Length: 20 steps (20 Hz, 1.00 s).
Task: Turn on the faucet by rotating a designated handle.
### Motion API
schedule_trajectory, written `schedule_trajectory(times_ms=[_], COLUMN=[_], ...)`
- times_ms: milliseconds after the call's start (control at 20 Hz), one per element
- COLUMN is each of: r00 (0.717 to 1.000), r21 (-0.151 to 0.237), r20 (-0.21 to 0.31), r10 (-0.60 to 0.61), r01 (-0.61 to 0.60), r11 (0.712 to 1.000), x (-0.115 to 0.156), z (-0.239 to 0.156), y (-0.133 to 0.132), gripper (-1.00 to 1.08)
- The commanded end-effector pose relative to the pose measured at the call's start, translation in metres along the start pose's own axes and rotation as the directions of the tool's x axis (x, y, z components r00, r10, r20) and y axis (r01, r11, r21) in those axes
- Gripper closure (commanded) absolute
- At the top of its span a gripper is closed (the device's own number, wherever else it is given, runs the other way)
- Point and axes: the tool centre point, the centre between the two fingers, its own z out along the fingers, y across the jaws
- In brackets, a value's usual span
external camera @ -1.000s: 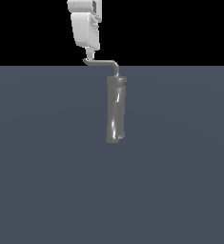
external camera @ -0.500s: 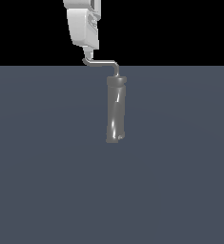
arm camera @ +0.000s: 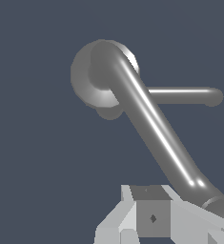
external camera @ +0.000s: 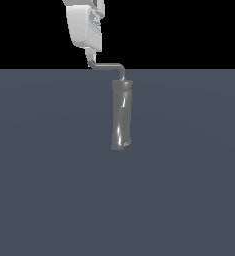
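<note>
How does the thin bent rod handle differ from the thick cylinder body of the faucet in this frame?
The thin light-grey bent metal rod handle is far slimmer than the glossy dark-grey cylindrical faucet body. The handle runs mostly sideways with an upturned tip; the body stands upright. The gripper is at the handle's tip, away from the body. Both look metallic.

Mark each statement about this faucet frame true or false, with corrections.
1. The faucet stands upright. True.
2. The end effector is down beside the faucet's base. False: it is above the faucet, at the handle's upturned tip.
3. The handle extends from the faucet's top toward the exterior view's left. True.
4. The handle is thicker than the faucet body. False: it is much thinner.
5. The wrist view shows a second rod besides the handle. True.
</note>
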Motion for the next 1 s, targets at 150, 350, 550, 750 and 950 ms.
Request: schedule_trajectory(times_ms=[150,350,550,750,950], r00=[1.0,1.0,1.0,1.0,1.0], r21=[-0.004,-0.005,-0.006,-0.007,-0.008], r20=[-0.002,-0.002,-0.002,-0.002,-0.002], r10=[0.003,0.002,0.002,0.002,0.001], r01=[-0.003,-0.002,-0.002,-0.002,-0.001], r11=[1.0,1.0,1.0,1.0,1.0], x=[0.013,0.021,0.029,0.038,0.047], z=[0.0,0.0,0.0,0.0,-0.001], y=[0.015,0.026,0.037,0.049,0.061], gripper=[1.08,1.08,1.08,1.08,1.08])
